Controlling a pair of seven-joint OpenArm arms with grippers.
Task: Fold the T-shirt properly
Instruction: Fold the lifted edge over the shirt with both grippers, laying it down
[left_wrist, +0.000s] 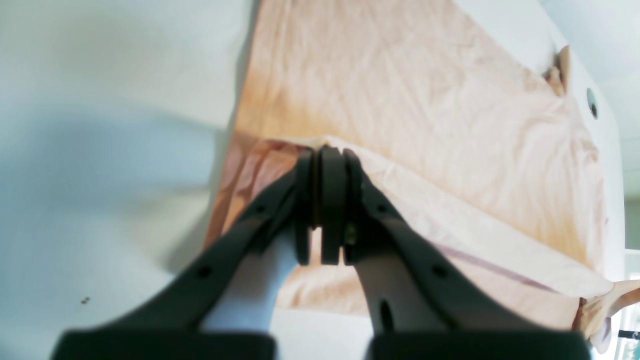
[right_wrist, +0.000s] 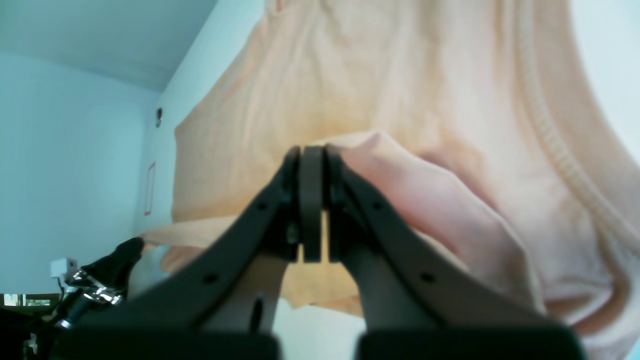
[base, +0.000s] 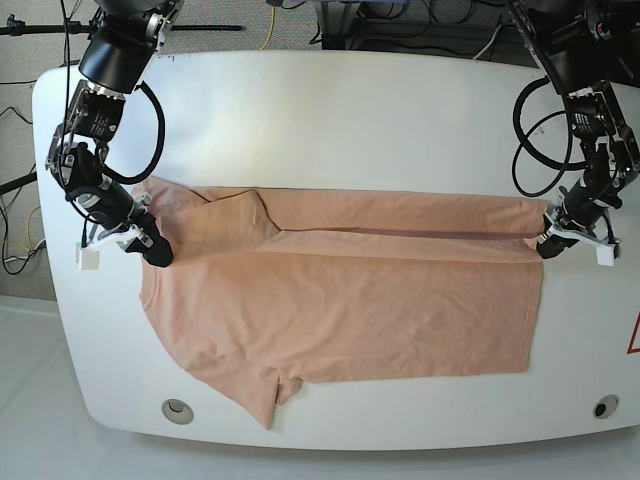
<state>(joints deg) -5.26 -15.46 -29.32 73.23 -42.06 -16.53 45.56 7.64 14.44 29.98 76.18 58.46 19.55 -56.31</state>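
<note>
The peach T-shirt (base: 340, 300) lies flat across the white table, its far long edge folded over toward the middle as a narrow band (base: 400, 215). My left gripper (base: 546, 243) is shut on the folded edge at the shirt's right end; in the left wrist view (left_wrist: 325, 150) its jaws pinch the fabric fold (left_wrist: 400, 90). My right gripper (base: 160, 256) is shut on the shirt's left end near the shoulder; in the right wrist view (right_wrist: 311, 148) its jaws pinch a bunched fold (right_wrist: 400, 170). One sleeve (base: 262, 395) sticks out at the near edge. No logo shows.
The white table (base: 330, 110) has round grommet holes near the front left (base: 178, 409) and front right (base: 604, 406). A red marking (base: 634, 335) sits at the right edge. Cables hang behind the table's far edge.
</note>
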